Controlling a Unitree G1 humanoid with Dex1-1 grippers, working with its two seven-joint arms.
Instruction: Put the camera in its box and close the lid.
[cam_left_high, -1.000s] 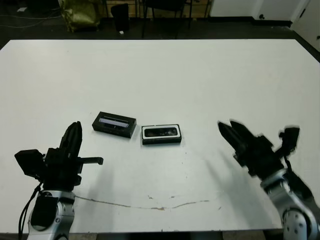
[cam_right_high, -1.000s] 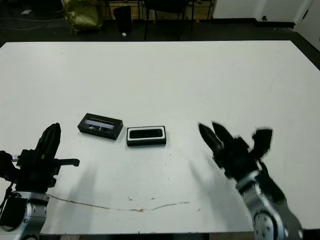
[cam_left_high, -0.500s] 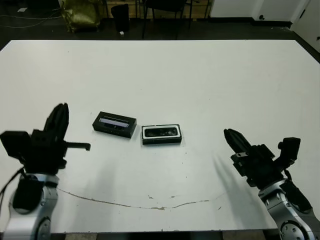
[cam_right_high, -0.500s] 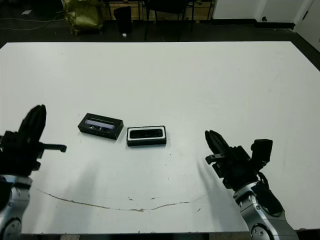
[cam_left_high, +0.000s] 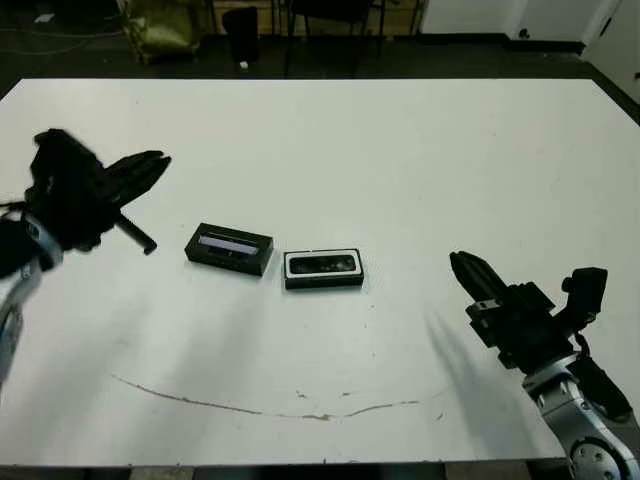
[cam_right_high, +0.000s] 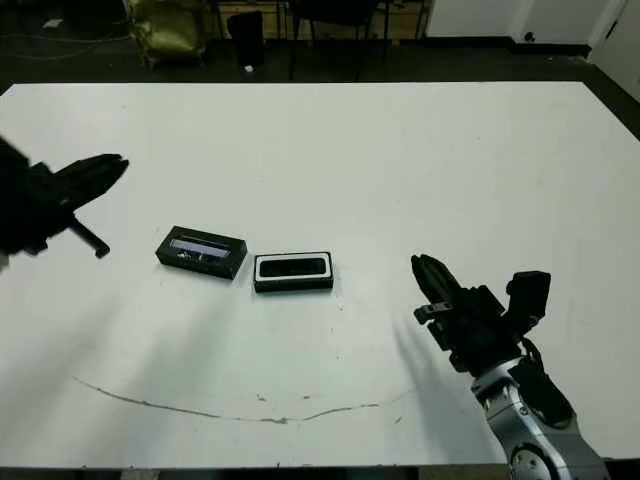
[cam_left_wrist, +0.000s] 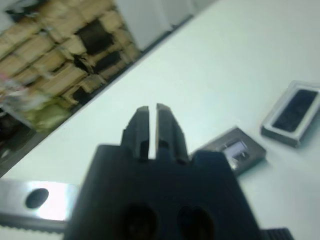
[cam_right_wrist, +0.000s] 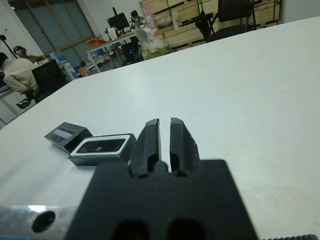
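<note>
Left hand (cam_left_high: 150, 163) hung at upper left, fingers together, empty; right hand (cam_left_high: 470, 272) at lower right, likewise. The camera (cam_left_high: 324, 264) already sat in the box (cam_left_high: 323, 282), centre frame. The lid (cam_left_high: 229, 248) lay beside it, unplaced.

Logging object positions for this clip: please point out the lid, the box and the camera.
lid (cam_left_high: 229, 248), left eye view, on its silvery top strip.
box (cam_left_high: 323, 280), left eye view, on its black front wall.
camera (cam_left_high: 323, 264), left eye view, on the bar's middle, lying inside the box.
</note>
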